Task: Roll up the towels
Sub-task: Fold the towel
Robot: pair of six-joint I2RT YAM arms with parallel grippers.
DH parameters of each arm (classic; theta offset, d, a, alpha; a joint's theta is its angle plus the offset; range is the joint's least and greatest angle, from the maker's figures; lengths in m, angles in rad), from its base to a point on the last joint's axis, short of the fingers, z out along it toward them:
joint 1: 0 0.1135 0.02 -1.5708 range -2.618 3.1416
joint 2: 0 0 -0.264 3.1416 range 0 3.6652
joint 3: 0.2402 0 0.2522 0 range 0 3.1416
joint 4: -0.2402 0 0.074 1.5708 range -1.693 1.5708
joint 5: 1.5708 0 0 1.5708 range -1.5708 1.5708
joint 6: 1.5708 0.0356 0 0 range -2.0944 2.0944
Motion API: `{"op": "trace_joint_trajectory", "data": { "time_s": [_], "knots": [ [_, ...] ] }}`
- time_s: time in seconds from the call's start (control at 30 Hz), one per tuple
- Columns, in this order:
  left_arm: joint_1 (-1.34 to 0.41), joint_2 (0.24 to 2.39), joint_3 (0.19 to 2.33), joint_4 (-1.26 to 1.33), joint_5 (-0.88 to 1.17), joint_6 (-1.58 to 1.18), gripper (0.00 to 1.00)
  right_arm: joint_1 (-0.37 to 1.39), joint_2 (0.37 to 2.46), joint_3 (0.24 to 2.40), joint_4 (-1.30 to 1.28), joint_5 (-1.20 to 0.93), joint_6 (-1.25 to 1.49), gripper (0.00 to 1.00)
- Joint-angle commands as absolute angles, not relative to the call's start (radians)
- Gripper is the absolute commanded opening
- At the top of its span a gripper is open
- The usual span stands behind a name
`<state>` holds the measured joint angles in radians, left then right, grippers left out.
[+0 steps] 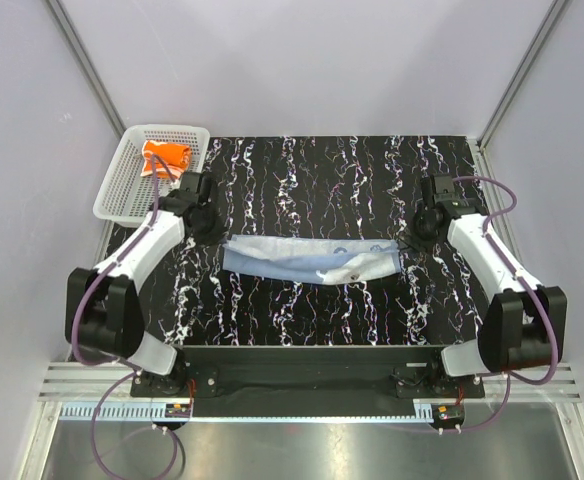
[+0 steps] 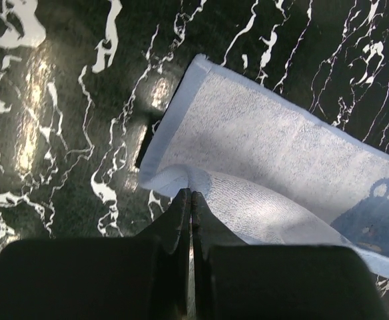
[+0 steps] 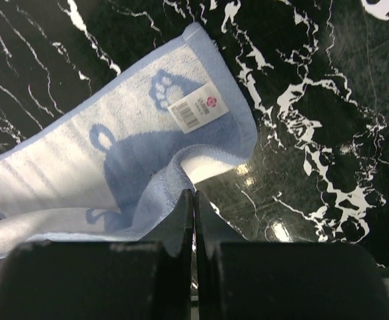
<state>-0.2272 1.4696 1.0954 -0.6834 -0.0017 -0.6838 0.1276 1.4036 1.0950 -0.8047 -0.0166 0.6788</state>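
Left gripper (image 2: 191,200), jaws together, pinches the blue towel (image 1: 312,262) at its left end. Upper left, the orange towel (image 1: 165,157) sits in the basket (image 1: 112,195), apparently finished. Mid-frame the blue towel lies stretched out, not yet rolled; the right gripper (image 3: 194,200) clamps its right end.

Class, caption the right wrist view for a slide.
Shut right gripper pinches a light blue towel corner over black marbled table.

Black marbled table (image 1: 302,320), blue towel (image 1: 292,262), basket (image 1: 112,197)

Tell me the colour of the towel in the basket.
Orange; the towel shows best in the top view.
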Motion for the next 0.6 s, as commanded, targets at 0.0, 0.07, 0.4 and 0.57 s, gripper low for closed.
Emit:
{"op": "trace_joint_trajectory", "data": {
  "time_s": [0.0, 0.07, 0.4, 0.57],
  "knots": [
    [-0.219, 1.525, 1.176, -0.660, 0.018, -0.649, 0.00, 0.104, 1.443, 1.144, -0.764, 0.005, 0.647, 0.00],
    [-0.219, 1.571, 1.207, -0.666, 0.018, -0.646, 0.00, 0.097, 1.472, 1.149, -0.755, 0.003, 0.640, 0.00],
    [-0.207, 1.736, 1.330, -0.710, 0.012, -0.623, 0.00, 0.045, 1.566, 1.167, -0.710, -0.046, 0.617, 0.00],
    [-0.199, 1.790, 1.373, -0.730, 0.009, -0.620, 0.00, 0.038, 1.626, 1.189, -0.703, -0.066, 0.606, 0.00]
  ]
}}
